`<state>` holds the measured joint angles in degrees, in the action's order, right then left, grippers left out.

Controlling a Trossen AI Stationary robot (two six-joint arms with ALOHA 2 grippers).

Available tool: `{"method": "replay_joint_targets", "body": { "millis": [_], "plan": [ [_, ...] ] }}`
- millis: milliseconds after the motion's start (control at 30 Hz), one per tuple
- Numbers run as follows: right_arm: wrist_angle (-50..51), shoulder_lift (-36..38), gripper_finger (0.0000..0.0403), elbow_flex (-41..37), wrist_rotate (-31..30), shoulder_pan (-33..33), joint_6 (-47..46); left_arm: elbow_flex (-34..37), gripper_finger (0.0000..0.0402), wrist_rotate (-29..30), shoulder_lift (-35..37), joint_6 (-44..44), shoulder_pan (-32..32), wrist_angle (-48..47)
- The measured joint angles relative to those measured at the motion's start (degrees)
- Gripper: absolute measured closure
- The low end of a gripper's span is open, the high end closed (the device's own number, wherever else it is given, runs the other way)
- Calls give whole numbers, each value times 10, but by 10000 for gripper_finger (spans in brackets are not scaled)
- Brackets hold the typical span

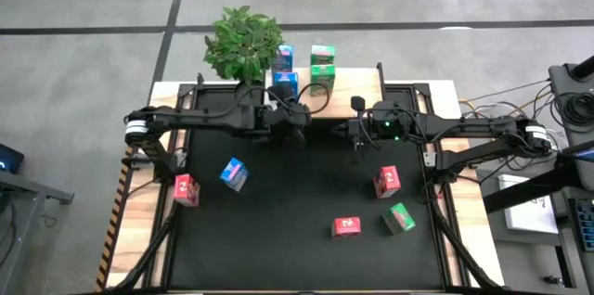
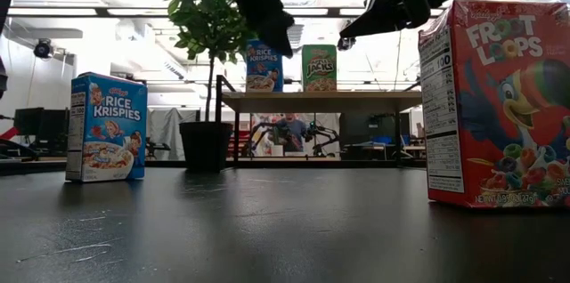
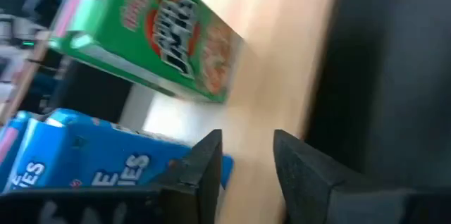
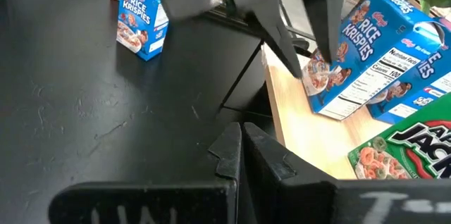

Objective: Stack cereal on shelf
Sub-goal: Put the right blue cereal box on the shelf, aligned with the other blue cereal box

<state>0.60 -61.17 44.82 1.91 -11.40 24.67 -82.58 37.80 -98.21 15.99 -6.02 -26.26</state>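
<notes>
The shelf (image 1: 357, 82) is a light plank at the table's far edge. On it stand two blue cereal boxes (image 1: 285, 82) and two green ones (image 1: 322, 74), each pair one behind the other. My left gripper (image 1: 299, 126) is open just in front of the nearer blue box (image 4: 352, 55). Between its fingers (image 3: 243, 171) only the shelf's wood shows. My right gripper (image 1: 357, 133) hangs shut over the mat near the shelf's front edge, holding nothing (image 4: 241, 146). On the mat stand a blue box (image 1: 234, 173), three red boxes (image 1: 387, 181) and a green box (image 1: 399, 218).
A potted plant (image 1: 243, 43) stands at the shelf's left end, close to the blue boxes. One red box (image 2: 499, 105) stands near the table's front edge. Black frame rails (image 1: 436, 160) run along the mat's sides. The mat's middle (image 1: 297, 193) is free.
</notes>
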Motion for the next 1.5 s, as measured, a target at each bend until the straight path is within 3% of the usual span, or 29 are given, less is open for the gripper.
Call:
{"method": "replay_joint_targets", "body": {
  "millis": [267, 667, 1267, 1500],
  "plan": [
    [0, 0, 394, 0, -1, 0, 5, 73, 329, 110, 3, 2, -2, 178],
    [0, 0, 394, 0, -1, 0, 10, 118, 347, 113, 2, -1, -32, 292],
    [1, 0, 394, 0, -4, 0, 14, 123, 347, 114, 2, -4, -33, 286],
    [9, 0, 394, 0, -4, 0, 13, 123, 347, 126, 42, 78, 19, 250]
  ]
}}
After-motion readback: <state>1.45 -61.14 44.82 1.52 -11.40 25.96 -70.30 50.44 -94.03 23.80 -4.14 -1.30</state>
